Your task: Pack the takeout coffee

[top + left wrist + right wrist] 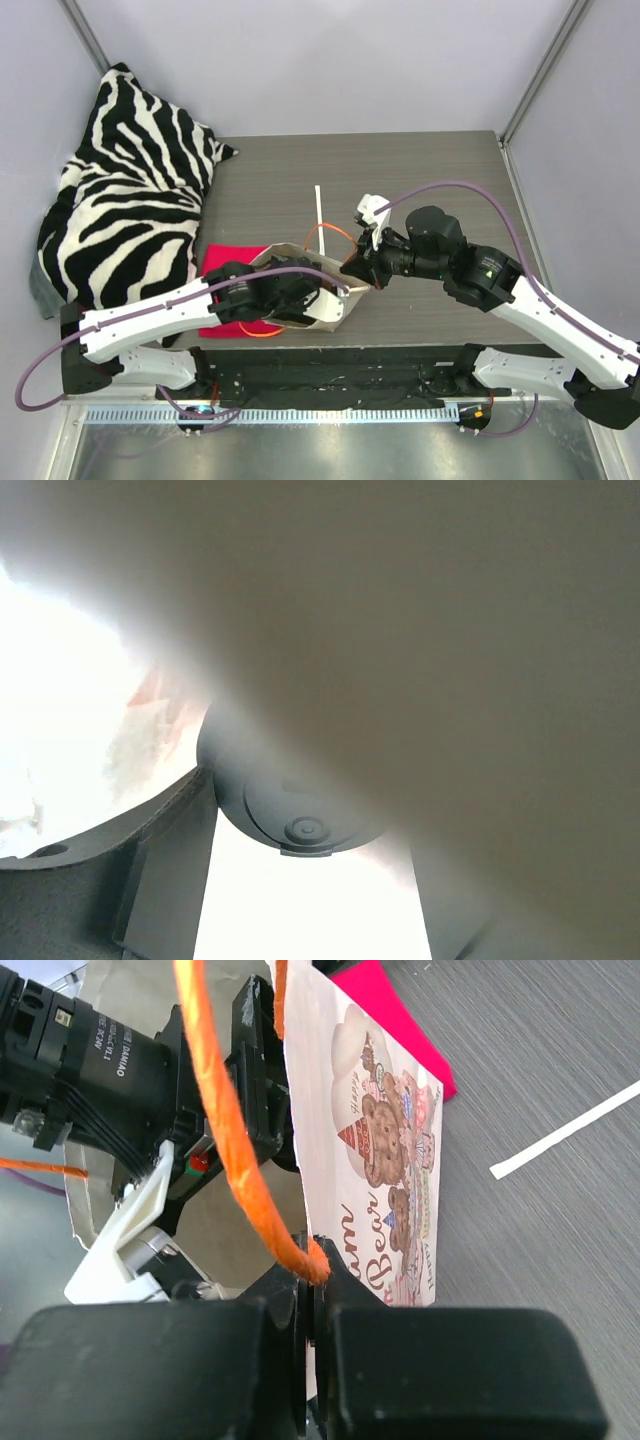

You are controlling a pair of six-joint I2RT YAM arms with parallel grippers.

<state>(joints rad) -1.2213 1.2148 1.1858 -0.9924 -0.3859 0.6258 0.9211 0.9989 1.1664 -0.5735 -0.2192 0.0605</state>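
The right gripper (312, 1305) is pinching the rim of the paper bag (370, 1150). Its 2 jaws are pressing flat on the paper with no gap showing, right where an orange handle (225, 1130) is meeting the rim. This is holding the mouth of the bag open. The bag is stiff pale paper, plain inside and printed outside with cartoon bears and lettering. The handle is a ridged twisted cord.

Just beyond that pinch, the left gripper (298, 290) is reaching inside the bag. Its own camera is showing mostly washed-out paper wall. Between its fingers is the coffee cup (303, 820), seen only as a dark round plastic lid with raised rings. Whether the fingers are gripping the cup is impossible to tell.

Judging by this, the cup is sitting inside the bag and the packing is looking nearly done. Letting go and drawing the arm out are probably what is left.

Further from the grippers, a pink cloth (222, 262) is lying under the bag on the grey wood-grain table (440, 170). A thin white strip (319, 208) is lying beyond it. Farthest left, a soft zebra-striped pillow (130, 190) is slumping against the wall.
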